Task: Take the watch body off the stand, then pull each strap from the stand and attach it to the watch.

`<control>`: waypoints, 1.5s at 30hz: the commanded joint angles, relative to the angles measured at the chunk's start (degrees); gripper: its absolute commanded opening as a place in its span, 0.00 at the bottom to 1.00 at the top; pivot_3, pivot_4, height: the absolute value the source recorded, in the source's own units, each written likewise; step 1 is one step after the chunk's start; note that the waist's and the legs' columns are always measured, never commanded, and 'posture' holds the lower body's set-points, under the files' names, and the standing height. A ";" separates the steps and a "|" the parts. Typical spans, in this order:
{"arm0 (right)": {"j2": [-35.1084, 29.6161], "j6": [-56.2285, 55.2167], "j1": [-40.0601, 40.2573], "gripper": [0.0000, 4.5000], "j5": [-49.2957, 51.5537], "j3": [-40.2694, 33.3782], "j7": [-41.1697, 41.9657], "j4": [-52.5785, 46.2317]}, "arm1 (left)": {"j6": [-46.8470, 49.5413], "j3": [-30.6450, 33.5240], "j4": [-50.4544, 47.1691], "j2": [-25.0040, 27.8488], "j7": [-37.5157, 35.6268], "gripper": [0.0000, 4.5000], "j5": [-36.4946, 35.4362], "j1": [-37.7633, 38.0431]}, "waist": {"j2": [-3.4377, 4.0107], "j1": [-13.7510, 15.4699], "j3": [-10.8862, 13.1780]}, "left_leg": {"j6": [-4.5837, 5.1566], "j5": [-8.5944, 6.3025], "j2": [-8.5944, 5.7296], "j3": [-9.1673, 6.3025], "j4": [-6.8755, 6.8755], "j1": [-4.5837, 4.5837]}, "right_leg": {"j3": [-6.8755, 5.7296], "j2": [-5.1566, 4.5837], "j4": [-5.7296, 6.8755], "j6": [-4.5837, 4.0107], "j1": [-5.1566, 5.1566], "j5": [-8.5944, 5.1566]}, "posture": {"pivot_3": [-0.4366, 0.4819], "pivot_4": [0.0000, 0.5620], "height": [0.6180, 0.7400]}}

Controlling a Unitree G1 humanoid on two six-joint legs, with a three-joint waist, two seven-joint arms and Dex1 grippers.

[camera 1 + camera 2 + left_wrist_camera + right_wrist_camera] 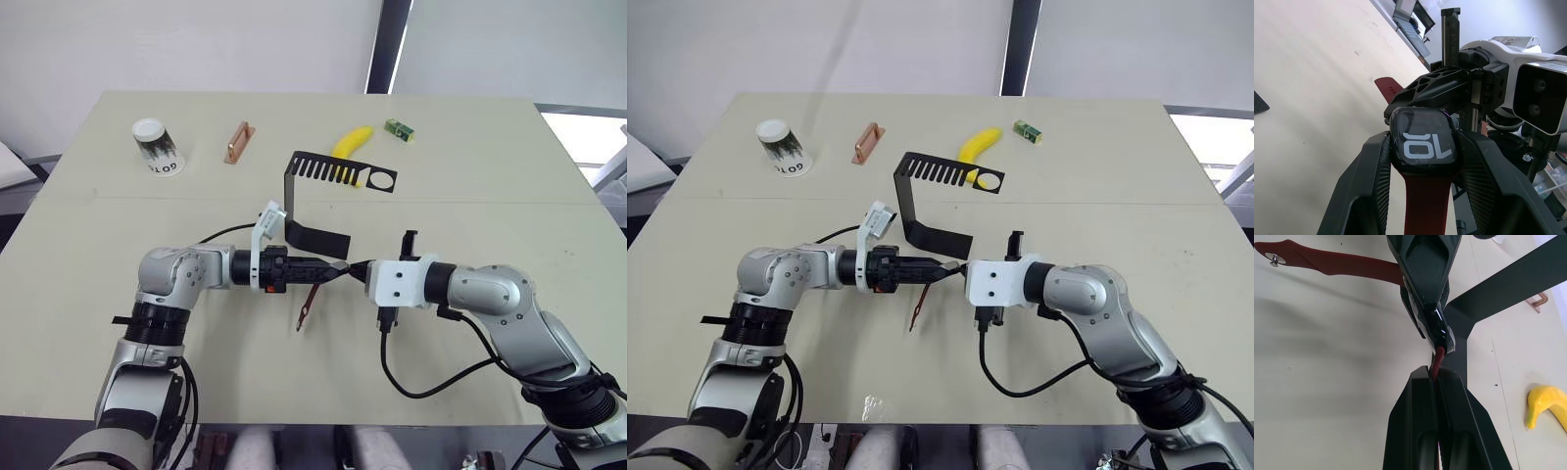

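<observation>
The watch body [1422, 142] sits between the fingers of my left gripper [336, 269], which is shut on it above the table's middle. One maroon strap [307, 308] hangs from the watch under the left fingers, its metal pin end near the table. My right gripper [359, 266] faces the left one tip to tip. It is shut on the second strap [1439, 356], whose end meets the edge of the watch body [1437, 328]. The black stand [338, 174] stands just behind both grippers, its slotted arm bare.
At the back of the table are a paper cup [157, 147], a copper-coloured bar [238, 142], a banana [351, 142] behind the stand's arm, and a small green box [399, 128]. A black cable [431, 387] loops under my right arm.
</observation>
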 commanded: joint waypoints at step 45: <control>-16.06 33.76 8.02 0.99 61.00 -35.92 12.21 -7.09 | -40.07 -10.92 -17.95 18.09 -17.09 0.35 14.23 8.16 | 0.00 0.10 0.00 | 0.05 -0.03 0.00 0.00 -0.08 -0.08 | 0.05 0.01 -0.34 0.00 0.08 0.00 | 0.48 0.27 1.00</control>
